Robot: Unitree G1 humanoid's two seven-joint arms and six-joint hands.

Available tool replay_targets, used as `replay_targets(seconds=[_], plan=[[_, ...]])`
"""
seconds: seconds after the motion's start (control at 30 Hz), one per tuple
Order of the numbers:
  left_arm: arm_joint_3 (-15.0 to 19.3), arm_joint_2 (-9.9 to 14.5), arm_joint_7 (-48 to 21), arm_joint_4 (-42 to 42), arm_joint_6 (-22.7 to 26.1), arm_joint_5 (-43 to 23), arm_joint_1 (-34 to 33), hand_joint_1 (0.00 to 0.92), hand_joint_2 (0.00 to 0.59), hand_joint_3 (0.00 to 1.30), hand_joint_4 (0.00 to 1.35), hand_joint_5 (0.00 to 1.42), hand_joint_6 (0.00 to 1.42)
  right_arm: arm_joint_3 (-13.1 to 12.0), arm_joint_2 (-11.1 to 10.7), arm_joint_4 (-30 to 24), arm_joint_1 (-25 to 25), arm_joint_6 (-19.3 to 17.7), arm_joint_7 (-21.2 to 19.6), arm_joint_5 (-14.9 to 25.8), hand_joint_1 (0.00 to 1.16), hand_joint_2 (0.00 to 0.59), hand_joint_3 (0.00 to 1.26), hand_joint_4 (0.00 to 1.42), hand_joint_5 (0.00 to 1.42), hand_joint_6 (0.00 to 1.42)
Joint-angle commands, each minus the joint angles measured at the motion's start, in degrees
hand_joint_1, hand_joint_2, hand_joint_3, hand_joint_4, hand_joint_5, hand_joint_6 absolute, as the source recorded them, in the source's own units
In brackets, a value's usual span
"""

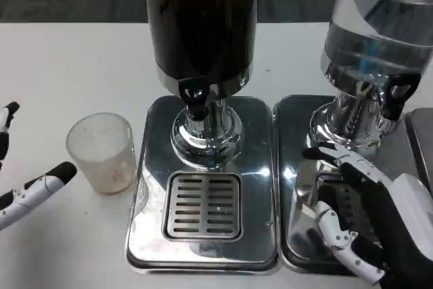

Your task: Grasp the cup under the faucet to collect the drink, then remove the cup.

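While the dark drink dispenser (201, 25) towers at the top of the head view, the cup (103, 151) stands upright on the white table (61, 59), just off the left edge of the dispenser's shiny steel base (260, 187) and well to the left of the black faucet (195, 96). So the cup is beside the machine, not under the spout, and the slotted drip grate (203, 206) below the faucet carries nothing. It's a translucent plastic cup, and whether there's any drink in it is hard to tell through the frosted wall. Now the left hand (27, 191): only its fingers reach in from the picture's left edge, one white finger with a black tip pointing up and right toward the cup's lower left side, its tip near the cup but apart from it, and another fingertip higher up at the edge, well clear. Those fingers are spread wide and hold nothing. Over on the right, the right hand (362, 218) lies over the second steel base (298, 167), the one beneath the clear water dispenser (379, 25). Its white and black fingers are splayed apart above that tray's grate, gripping nothing, and the whole dark dispenser base lies between this hand and the cup. The cup sits free, untouched by either hand.
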Motion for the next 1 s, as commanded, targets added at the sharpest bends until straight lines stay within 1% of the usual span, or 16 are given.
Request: replay_targets(seconds=[0.03, 0.2, 0.33, 0.5, 0.8, 1.0], plan=[[-1.67, 1.25, 0.84, 2.29, 0.38, 1.02, -1.65, 0.037, 0.016, 0.0, 0.0, 0.01, 0.01, 0.5, 0.5, -0.29, -0.26, 0.46, -0.48, -0.47, 0.46, 0.586, 0.27, 0.15, 0.12, 0.11], [-3.01, 1.91, 1.36, 5.01, 0.22, 1.78, -3.44, 0.04, 0.016, 0.0, 0.0, 0.01, 0.01, 0.58, 0.72, -0.32, -0.55, 0.69, -0.36, -0.53, 0.46, 0.586, 0.27, 0.16, 0.13, 0.11], [-4.26, 2.44, 3.06, 8.02, -0.52, 2.15, -4.57, 0.019, 0.013, 0.0, 0.0, 0.02, 0.01, 0.64, 0.74, -0.16, -0.82, 0.84, -0.28, -0.44, 0.46, 0.586, 0.27, 0.16, 0.13, 0.12], [-5.87, 3.11, 5.37, 11.71, -1.42, 3.18, -5.89, 0.015, 0.012, 0.0, 0.0, 0.02, 0.01, 0.91, 0.78, 0.25, -0.89, 0.76, -0.26, -0.15, 0.45, 0.586, 0.27, 0.16, 0.13, 0.12], [-9.69, 3.98, 10.46, 19.06, -4.17, 5.49, -9.26, 0.011, 0.014, 0.0, 0.0, 0.01, 0.01, 1.27, 0.52, 0.3, -1.24, 0.37, -0.24, -0.27, 0.45, 0.586, 0.27, 0.16, 0.13, 0.13], [-12.36, 4.1, 13.31, 23.69, -5.51, 6.21, -12.62, 0.009, 0.015, 0.0, 0.0, 0.02, 0.02, 0.87, 0.27, -0.28, -0.97, 0.53, -0.29, -0.23, 0.45, 0.586, 0.27, 0.16, 0.13, 0.13]])
